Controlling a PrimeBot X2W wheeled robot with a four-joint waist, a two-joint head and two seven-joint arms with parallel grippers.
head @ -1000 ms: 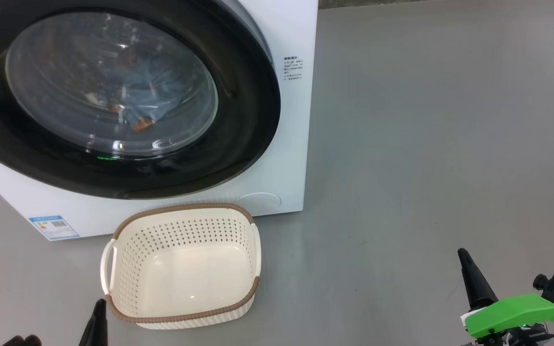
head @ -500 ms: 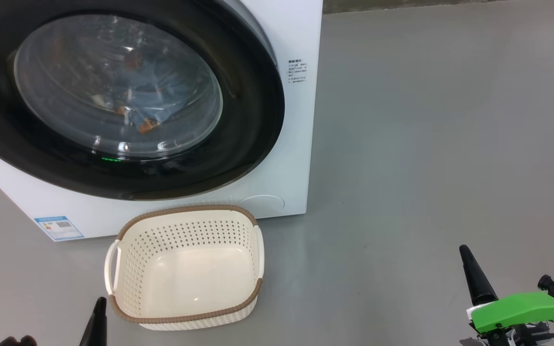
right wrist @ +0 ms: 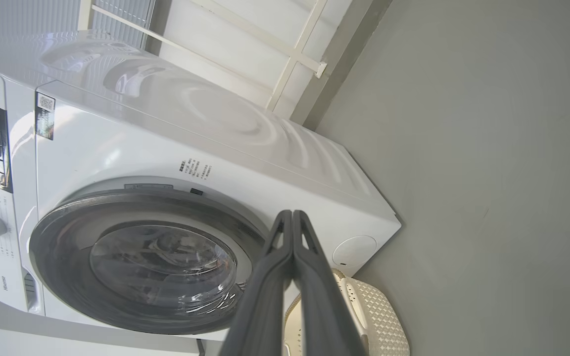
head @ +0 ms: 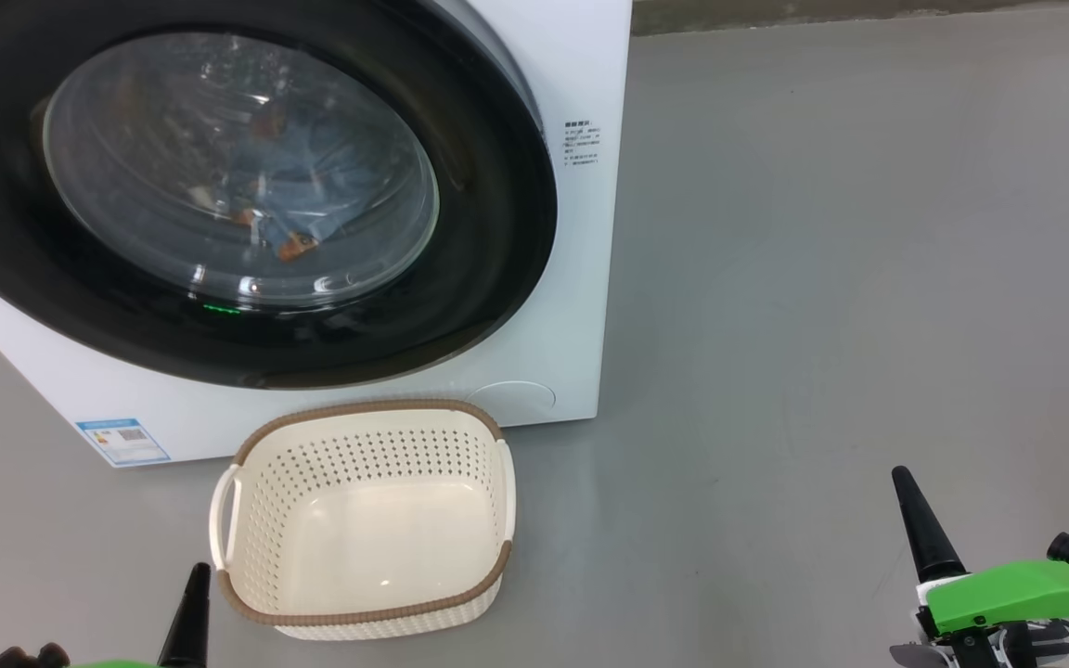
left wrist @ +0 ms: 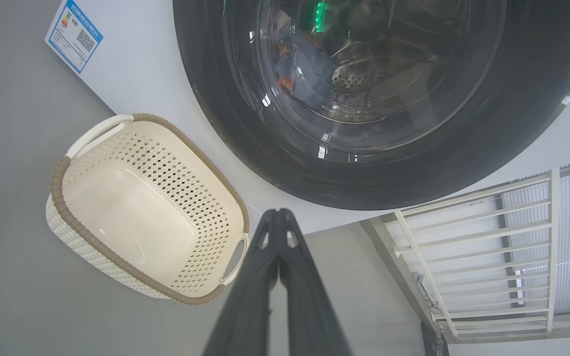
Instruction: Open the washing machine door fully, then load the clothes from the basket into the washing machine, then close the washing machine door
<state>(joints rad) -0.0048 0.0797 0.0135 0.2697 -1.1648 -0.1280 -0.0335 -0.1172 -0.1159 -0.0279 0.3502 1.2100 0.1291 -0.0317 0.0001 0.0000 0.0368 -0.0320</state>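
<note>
The washing machine (head: 581,278) stands at the upper left, its black-rimmed round door (head: 488,232) shut flat against the front. Through the glass window the light-blue clothes (head: 298,199) with orange-brown prints lie inside the steel drum, also seen as clothes (left wrist: 305,64) in the left wrist view. The cream basket (head: 363,520) sits empty on the floor before the machine. My left gripper (head: 193,603) is shut, low at the basket's near left corner, holding nothing. My right gripper (head: 910,506) is shut too, far right over bare floor. Both wrist views show the fingers pressed together (left wrist: 277,222) (right wrist: 292,222).
Grey floor (head: 822,278) spreads to the right of the machine. A blue label sticker (head: 122,441) marks the machine's lower left front. White railing and a wall (left wrist: 488,247) stand beside the machine.
The whole head view has drifted slightly right and down, so the camera moved. Both grippers sit a little higher in view; basket, door and clothes keep their places.
</note>
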